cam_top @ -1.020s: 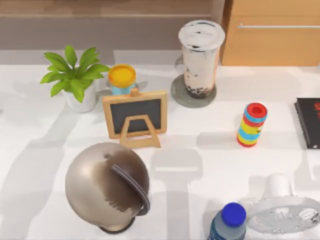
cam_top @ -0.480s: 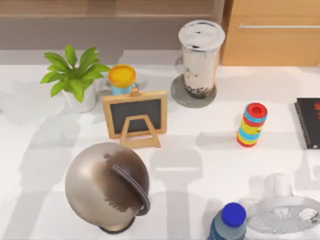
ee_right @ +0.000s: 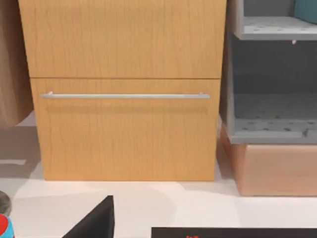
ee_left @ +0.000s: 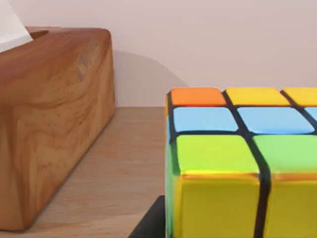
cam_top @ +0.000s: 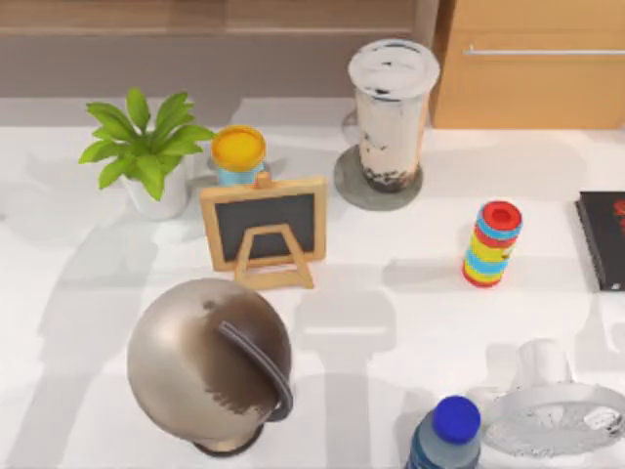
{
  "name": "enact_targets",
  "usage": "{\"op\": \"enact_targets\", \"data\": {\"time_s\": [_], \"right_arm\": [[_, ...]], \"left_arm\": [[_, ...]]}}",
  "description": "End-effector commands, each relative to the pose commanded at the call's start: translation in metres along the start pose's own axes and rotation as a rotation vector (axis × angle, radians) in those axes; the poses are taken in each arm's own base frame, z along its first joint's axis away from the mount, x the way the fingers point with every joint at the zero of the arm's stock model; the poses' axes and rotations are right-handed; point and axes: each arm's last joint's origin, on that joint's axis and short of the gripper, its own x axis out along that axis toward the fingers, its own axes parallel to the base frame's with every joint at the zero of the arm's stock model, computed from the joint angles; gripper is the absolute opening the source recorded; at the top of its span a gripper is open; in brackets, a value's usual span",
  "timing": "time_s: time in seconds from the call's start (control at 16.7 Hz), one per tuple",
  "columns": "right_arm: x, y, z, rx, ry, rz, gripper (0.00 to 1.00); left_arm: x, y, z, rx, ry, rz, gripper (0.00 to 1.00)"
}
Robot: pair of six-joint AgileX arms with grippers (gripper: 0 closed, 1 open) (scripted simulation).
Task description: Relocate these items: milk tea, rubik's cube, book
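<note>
Filling the lower right of the left wrist view, rubik's cube (ee_left: 242,163) on a wooden shelf (ee_left: 129,168), beside a wooden tissue box (ee_left: 49,124). Left hand's grip cannot be told; same for the right hand. Upper centre of the top view: milk tea (cam_top: 393,107) upright on a grey coaster (cam_top: 352,191) on the white worktop (cam_top: 391,322).

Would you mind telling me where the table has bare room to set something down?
Widest bare patch: mid-table between the chalkboard easel and the striped cylinder, running forward between the globe and the blue-capped bottle. The top view's left edge is bare too. Crowded: potted plant, yellow-lidded cup and easel.
</note>
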Motion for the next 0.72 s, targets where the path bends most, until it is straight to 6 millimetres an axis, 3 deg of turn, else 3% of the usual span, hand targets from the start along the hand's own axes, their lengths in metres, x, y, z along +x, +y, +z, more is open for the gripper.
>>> {"op": "enact_targets", "data": {"time_s": [0.54, 0.72], "right_arm": [[0.0000, 0.0000, 0.0000, 0.000, 0.000, 0.000, 1.00], [0.0000, 0.0000, 0.0000, 0.000, 0.000, 0.000, 1.00]], "left_arm": [[0.0000, 0.0000, 0.0000, 0.000, 0.000, 0.000, 0.98], [0.0000, 0.0000, 0.0000, 0.000, 0.000, 0.000, 1.00]]}}
